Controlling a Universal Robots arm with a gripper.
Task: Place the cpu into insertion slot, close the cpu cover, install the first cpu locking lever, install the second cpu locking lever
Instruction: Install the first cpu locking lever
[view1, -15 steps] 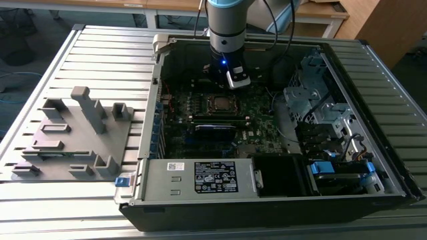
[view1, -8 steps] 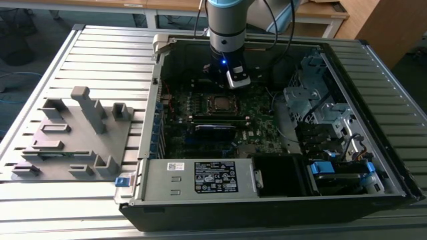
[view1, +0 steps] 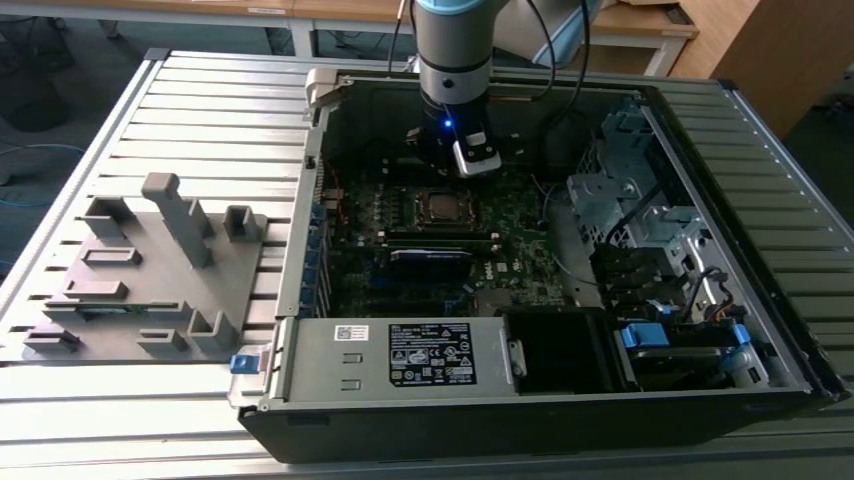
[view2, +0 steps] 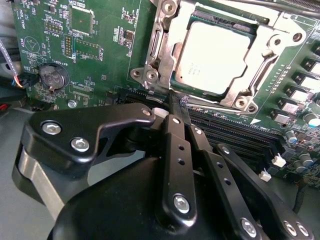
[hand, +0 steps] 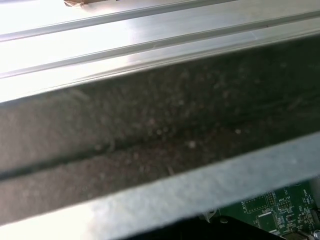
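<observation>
Closest to you in the second wrist view, the gripper (view2: 172, 102): fingers (view2: 176, 150) drawn together, tips at the edge of the cpu cover (view2: 161, 50). The cpu (view2: 215, 55) sits in the insertion slot (view2: 225, 17), cover down over it. The arm (view1: 454, 60) stands vertical inside the computer case (view1: 747, 250).

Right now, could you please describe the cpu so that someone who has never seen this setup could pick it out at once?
Look inside the open computer case at the green motherboard. Near its middle sits the cpu, framed by the silver cpu cover. It is the only pale, flat metal square there, unlike the long black slots beside it.
</observation>
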